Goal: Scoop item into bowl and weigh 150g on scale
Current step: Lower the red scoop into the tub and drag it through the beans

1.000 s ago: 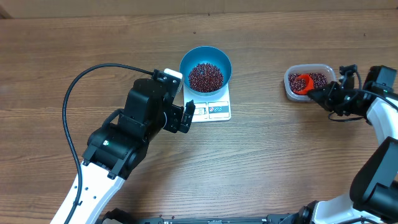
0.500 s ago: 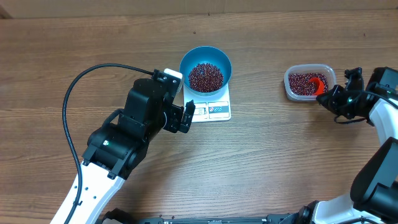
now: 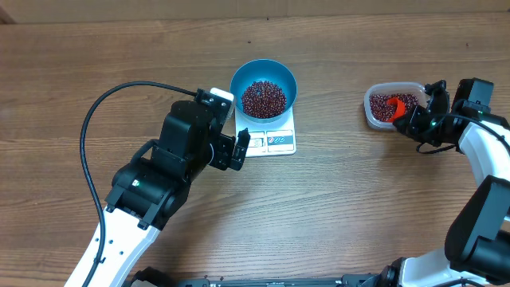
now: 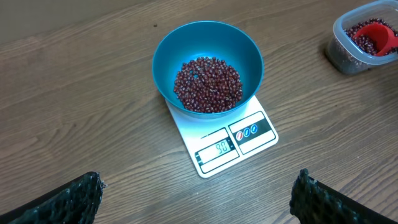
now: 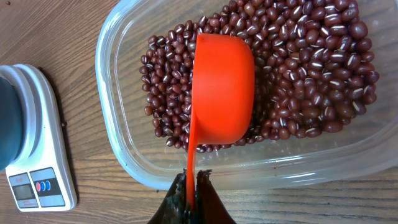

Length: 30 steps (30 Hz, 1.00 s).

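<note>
Orange scoop (image 5: 222, 87) among the beans (image 5: 311, 74) shows only its back, hollow hidden.

Legible marks: scale (image 4: 227, 140) only.
In the left wrist view I read "90" in the display window (image 4: 216, 149). The label panel (image 4: 251, 130) beside it carries three small round signs — one red, two blue — with fine print too small to read; in my other views the display is illegible.

brown wood-grain table (image 3: 358, 207)
</note>
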{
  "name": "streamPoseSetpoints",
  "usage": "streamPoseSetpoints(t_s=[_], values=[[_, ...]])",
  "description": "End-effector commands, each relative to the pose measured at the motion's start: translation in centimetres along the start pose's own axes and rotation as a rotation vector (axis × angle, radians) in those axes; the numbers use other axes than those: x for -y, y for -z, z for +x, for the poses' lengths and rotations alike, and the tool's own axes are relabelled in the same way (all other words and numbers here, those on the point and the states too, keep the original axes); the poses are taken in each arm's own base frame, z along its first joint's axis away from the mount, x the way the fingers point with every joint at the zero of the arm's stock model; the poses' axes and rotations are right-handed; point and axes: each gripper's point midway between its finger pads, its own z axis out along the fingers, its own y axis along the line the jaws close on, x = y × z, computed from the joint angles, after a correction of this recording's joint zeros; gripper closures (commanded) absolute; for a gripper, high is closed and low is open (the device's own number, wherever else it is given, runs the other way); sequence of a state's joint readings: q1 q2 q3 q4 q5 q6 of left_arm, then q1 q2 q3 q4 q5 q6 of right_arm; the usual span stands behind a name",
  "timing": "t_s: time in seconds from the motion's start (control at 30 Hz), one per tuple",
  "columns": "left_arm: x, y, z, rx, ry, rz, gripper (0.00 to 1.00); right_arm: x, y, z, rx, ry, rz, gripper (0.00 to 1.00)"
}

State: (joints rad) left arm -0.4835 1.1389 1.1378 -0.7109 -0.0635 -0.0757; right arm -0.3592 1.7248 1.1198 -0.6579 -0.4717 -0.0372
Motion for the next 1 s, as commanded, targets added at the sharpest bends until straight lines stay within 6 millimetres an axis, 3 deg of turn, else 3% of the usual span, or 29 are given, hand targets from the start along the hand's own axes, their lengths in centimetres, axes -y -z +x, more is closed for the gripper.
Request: streamPoseSetpoints(t_s=[0.0, 0.13, 0.23, 0.33, 0.6, 0.8, 0.97], values=[[0.0, 0.4, -0.3, 0.017, 0.011, 0.006, 0.01, 0.5, -0.6, 0.6, -0.02, -0.012, 0.031, 0.96], [0.0, 0.4, -0.3, 0.017, 0.011, 0.006, 0.01, 0.8, -2.3, 1.6, -0.075, -0.041, -0.006, 0.96], [0.0, 0.4, -0.3, 0.017, 0.011, 0.006, 0.0, -0.4, -3.0, 2.0, -0.095, -0.055, -0.094, 0.96], [0.0, 0.4, -0.3, 0.017, 0.011, 0.006, 0.0, -1.5, -2.8, 1.7, -0.086, -0.055, -0.162, 0.96], [0.0, 0.4, -0.3, 0.016, 0.011, 0.006, 0.01, -1.6, -2.8, 1.6, -0.087, -0.097, -0.165, 0.96], [0.0, 0.3, -0.2, 0.01, 0.011, 0.005, 0.0, -2.8, -2.1, 1.3, -0.078, -0.126, -0.276, 0.96], [0.0, 0.2, -0.2, 0.009, 0.011, 0.005, 0.0, -0.9, -1.1, 0.6, -0.044, -0.176, -0.274, 0.96]])
